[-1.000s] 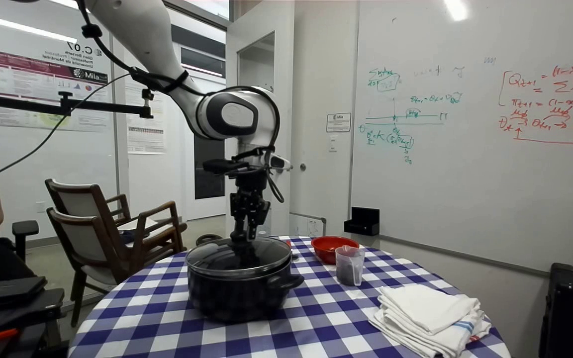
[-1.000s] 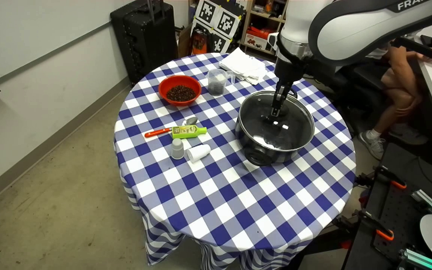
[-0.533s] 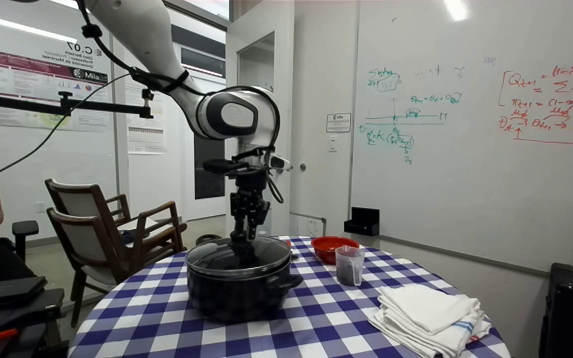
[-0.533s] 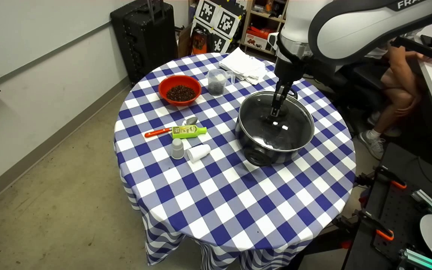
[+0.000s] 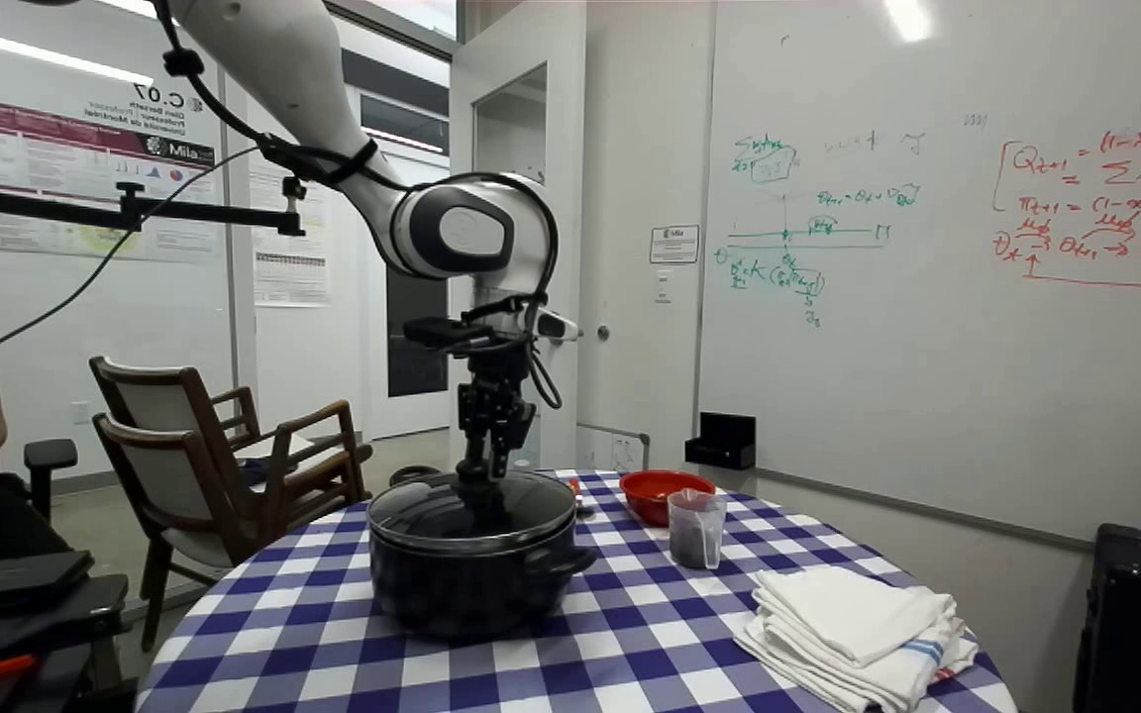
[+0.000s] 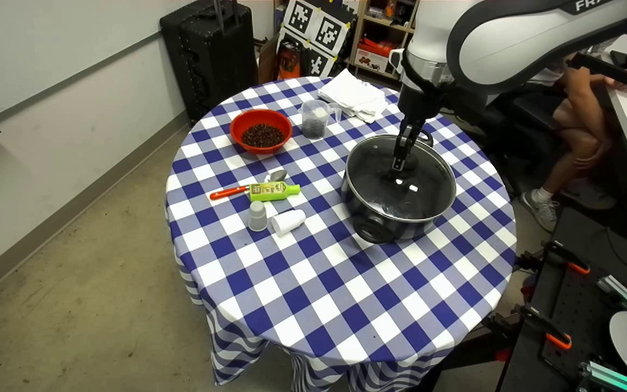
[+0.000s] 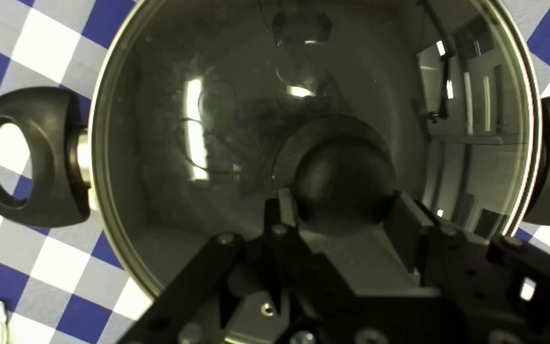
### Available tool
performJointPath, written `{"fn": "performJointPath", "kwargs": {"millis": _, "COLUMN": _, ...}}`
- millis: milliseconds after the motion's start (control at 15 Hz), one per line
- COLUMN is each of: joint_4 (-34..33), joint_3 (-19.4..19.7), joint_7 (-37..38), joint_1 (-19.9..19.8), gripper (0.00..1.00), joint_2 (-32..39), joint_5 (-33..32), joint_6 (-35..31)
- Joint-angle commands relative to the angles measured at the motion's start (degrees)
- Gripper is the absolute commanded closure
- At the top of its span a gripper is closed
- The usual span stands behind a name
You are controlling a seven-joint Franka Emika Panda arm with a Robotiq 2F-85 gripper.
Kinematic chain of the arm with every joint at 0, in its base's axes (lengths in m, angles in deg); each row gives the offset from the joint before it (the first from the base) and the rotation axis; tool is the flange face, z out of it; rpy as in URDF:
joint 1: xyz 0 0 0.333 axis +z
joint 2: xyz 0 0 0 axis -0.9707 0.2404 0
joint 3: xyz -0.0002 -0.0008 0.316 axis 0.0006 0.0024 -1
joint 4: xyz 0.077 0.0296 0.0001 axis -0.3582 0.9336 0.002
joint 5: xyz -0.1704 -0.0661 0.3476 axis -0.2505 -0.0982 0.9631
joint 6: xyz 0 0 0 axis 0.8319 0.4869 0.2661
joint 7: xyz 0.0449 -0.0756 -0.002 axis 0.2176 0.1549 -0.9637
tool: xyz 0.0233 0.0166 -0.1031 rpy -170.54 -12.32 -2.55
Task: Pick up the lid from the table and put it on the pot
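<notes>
The lid (image 5: 422, 510) lies on top of the black pot (image 5: 462, 594), and its metal rim sits along the pot's rim. The lid (image 6: 376, 188) also covers the pot (image 6: 372, 230) in an exterior view. In the wrist view the glass lid (image 7: 246, 134) fills the middle, with pot side handles (image 7: 60, 157) sticking out at left and right. My gripper (image 7: 344, 203) points down over the lid's centre, with its pads (image 7: 287, 210) against both sides of the round dark knob (image 7: 344, 174). The gripper shows in both exterior views (image 5: 486, 471) (image 6: 399, 162). The knob's underside is hidden.
A red bowl (image 6: 259, 113) with dark pieces and a clear measuring cup (image 6: 313, 122) stand near the white cloths (image 6: 351, 95). A green bottle (image 6: 271, 190), a red-handled utensil (image 6: 229, 193), a grey cup (image 6: 258, 216) and a tipped white cup (image 6: 289, 222) lie beside the pot.
The gripper, lid and pot have shifted together very slightly: a little left in an exterior view, and a little down in the overhead-looking exterior view. The knob stays between the fingers.
</notes>
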Motion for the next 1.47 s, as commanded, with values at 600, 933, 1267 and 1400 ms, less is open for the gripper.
{"fn": "performJointPath", "kwargs": {"millis": 600, "joint_4": 0.2, "joint_3": -0.3, "joint_7": -0.6, "joint_1": -0.5, "gripper": 0.77, "joint_2": -0.6, "joint_5": 2.8, "joint_6": 0.4}}
{"fn": "performJointPath", "kwargs": {"millis": 933, "joint_4": 0.2, "joint_3": -0.4, "joint_7": -0.6, "joint_1": -0.6, "gripper": 0.20, "joint_2": -0.4, "joint_5": 3.6, "joint_6": 0.5}}
{"fn": "performJointPath", "kwargs": {"millis": 1267, "joint_4": 0.7, "joint_3": -0.8, "joint_7": -0.5, "joint_1": -0.5, "gripper": 0.00, "joint_2": -0.9, "joint_5": 5.2, "joint_6": 0.0}}
{"fn": "performJointPath", "kwargs": {"millis": 1400, "joint_4": 0.1, "joint_3": -0.2, "joint_7": 0.0, "joint_1": -0.2, "gripper": 0.00, "joint_2": 0.0, "joint_5": 3.9, "joint_6": 0.1}}
